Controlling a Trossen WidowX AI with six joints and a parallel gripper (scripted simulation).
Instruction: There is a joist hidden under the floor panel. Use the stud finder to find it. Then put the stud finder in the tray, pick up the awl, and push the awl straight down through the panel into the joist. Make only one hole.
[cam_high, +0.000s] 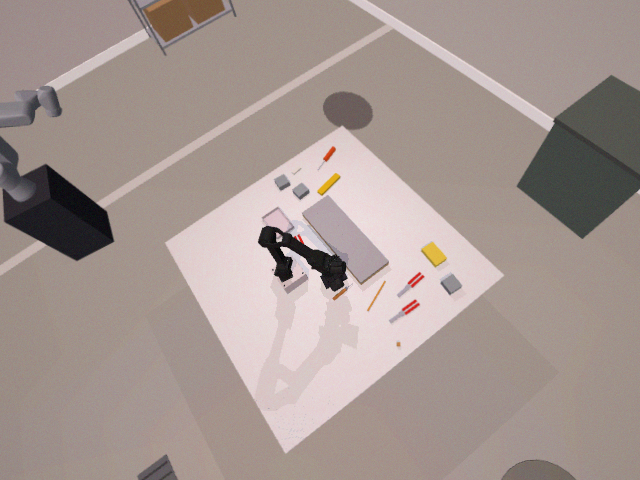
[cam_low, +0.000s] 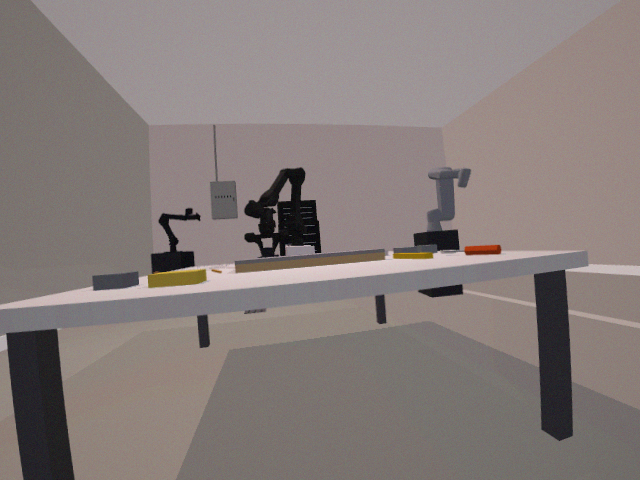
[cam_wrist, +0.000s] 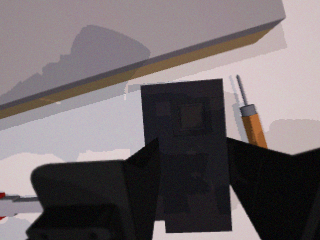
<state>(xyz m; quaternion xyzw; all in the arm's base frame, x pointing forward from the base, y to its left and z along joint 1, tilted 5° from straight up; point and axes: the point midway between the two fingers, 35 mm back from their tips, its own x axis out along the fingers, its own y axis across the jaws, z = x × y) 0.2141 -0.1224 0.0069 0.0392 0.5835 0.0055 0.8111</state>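
My gripper (cam_wrist: 185, 141) (cam_high: 334, 281) is shut on the stud finder (cam_wrist: 186, 125), a dark flat rectangular device that lies on the white table (cam_high: 232, 320) just off the near long edge of the floor panel. The floor panel (cam_wrist: 125, 30) (cam_high: 343, 235) (cam_low: 310, 259) is a grey slab with a tan side. The awl (cam_wrist: 252, 127) (cam_high: 340, 293), with an orange handle and a metal tip, lies on the table right beside the stud finder. The tray (cam_high: 277, 218), a pale pink shallow square, sits past the arm's base. In the top view the gripper hides the stud finder.
Around the panel lie yellow blocks (cam_high: 433, 253) (cam_high: 328, 183), grey blocks (cam_high: 450, 283) (cam_high: 300, 190), two red-handled pliers (cam_high: 410, 282) (cam_high: 404, 311), an orange screwdriver (cam_high: 327, 155) and a thin wooden rod (cam_high: 376, 295). Other robot arms stand off the table.
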